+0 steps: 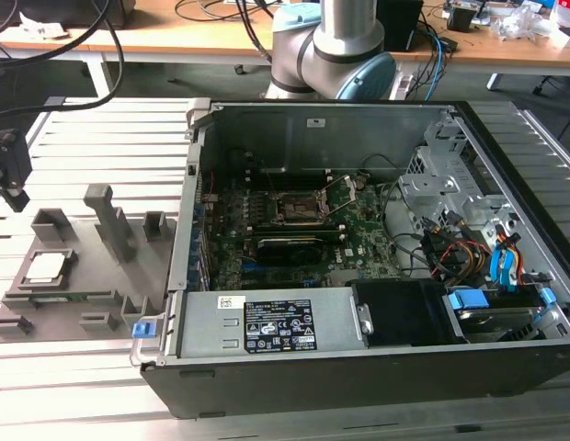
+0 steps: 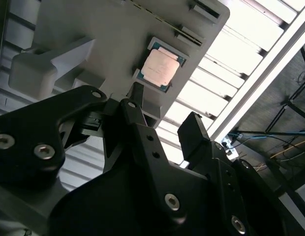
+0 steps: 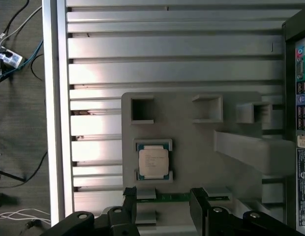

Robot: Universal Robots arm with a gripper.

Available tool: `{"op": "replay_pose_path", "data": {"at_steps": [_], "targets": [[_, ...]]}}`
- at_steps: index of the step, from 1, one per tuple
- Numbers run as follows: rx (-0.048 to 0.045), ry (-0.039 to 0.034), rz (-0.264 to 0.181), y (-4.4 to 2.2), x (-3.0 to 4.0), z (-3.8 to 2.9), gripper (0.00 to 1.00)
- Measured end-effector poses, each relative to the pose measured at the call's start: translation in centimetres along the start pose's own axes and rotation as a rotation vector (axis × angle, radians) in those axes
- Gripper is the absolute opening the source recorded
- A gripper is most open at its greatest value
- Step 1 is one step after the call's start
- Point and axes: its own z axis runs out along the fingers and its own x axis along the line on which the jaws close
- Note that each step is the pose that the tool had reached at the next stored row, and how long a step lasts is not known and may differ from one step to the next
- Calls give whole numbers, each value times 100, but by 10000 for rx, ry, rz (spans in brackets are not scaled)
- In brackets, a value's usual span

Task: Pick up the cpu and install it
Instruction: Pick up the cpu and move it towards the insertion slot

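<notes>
Fingers of my end effector (image 3: 163,197) stand spread and released, with nothing between them; both wrist views show the gap bare. The cpu (image 3: 153,163) lies flat in its square pocket of the grey tray (image 3: 192,167), silver top up, framed by the pocket's corner lips. In the first wrist view it sits just past my fingertips, roughly in line with the gap and apart from them. In the second wrist view the cpu (image 2: 160,69) is likewise beyond the tips of the end effector (image 2: 165,105), untouched.

In the exterior view my end effector (image 1: 14,195) hangs above the tray (image 1: 92,276), clear of it, over the end of the tray farthest from the computer case (image 1: 377,367). The cpu (image 1: 48,266) rests in the tray near that same end. The tray lies on the slatted metal table (image 1: 92,138), and the open case stands just beside the tray. Inside the case, well apart from the tray, the dark socket frame (image 1: 299,208) sits on the motherboard (image 1: 359,230).
</notes>
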Motion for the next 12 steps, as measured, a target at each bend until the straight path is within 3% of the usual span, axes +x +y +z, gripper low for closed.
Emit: {"op": "replay_pose_path", "data": {"at_steps": [12], "targets": [[0, 0, 0, 2, 4, 155, 56]]}}
